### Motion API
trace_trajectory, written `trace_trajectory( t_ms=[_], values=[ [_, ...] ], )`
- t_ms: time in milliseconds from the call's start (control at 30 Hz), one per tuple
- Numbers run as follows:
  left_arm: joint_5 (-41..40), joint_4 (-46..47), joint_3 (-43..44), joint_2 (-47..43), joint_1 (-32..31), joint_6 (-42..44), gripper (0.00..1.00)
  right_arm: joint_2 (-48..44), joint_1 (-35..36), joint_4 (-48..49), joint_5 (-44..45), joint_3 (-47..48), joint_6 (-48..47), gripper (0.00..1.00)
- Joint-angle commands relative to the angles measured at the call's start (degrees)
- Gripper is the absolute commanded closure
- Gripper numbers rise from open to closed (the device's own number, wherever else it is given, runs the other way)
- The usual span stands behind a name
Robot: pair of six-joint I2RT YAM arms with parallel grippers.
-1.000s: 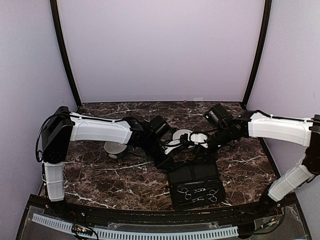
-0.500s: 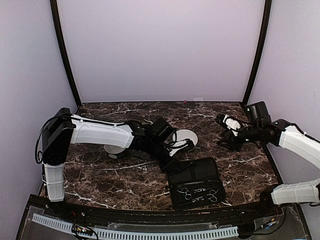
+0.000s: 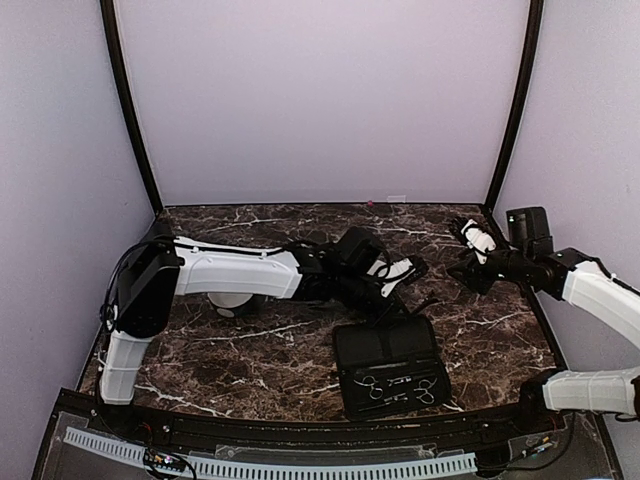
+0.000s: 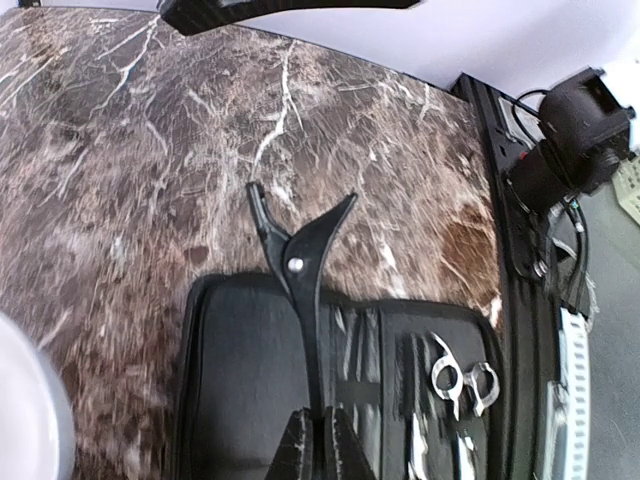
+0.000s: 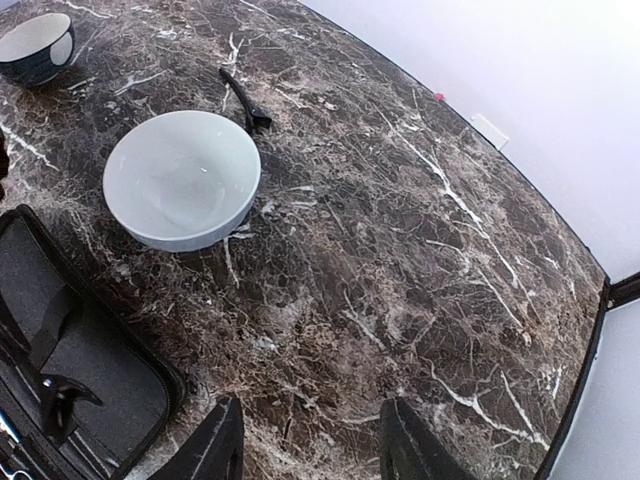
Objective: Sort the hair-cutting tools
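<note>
Pinching a black clip [image 4: 300, 262] by its tail, my left pincer [image 4: 317, 442] is pressed together on it. The clip's forked end is pointing away from the fingers, over the far edge of the open black case [image 4: 235, 390] and the marble desk [image 4: 150, 150]. I am not able to tell whether the clip is touching the case. Silvery scissors [image 4: 455, 378] are lying in the near half of the case. My right pincer [image 5: 312, 425] is hanging spread over the right side of the desk, with nothing between its fingers. From its camera I am seeing a white bowl [image 5: 180, 180] with a slim dark tool [image 5: 243, 98] lying on the desk just beside its rim. A second bowl [image 5: 35, 45] is sitting well apart to the left.
</note>
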Motion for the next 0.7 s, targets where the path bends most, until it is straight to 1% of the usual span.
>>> trace_trajectory(
  t_ms=[0,167,333,500,667],
  values=[
    [-1.5,4.4,4.5,3.9,-0.3,-0.7,1.0,-1.9,-0.7,3.2,2.0,-1.0,0.7,0.54],
    [-0.5,3.4,11.0,9.7,-0.4,-0.3,1.0,-2.6,-1.1,4.5,5.1,-1.7,0.6,0.54],
    [-2.8,1.9,14.3,13.2,-0.6,1.1,1.0,-2.9,-1.3,4.5,4.7,-1.9,0.2,0.54],
    [-7.4,-4.6,17.5,14.9,-0.6,3.7,1.0,-3.0,-1.3,4.4,4.6,-2.2,-0.2,0.54],
    [-8.3,-9.8,17.2,15.0,-0.6,6.0,1.0,-3.0,-1.3,4.5,4.5,-2.2,-0.7,0.54]
  ],
)
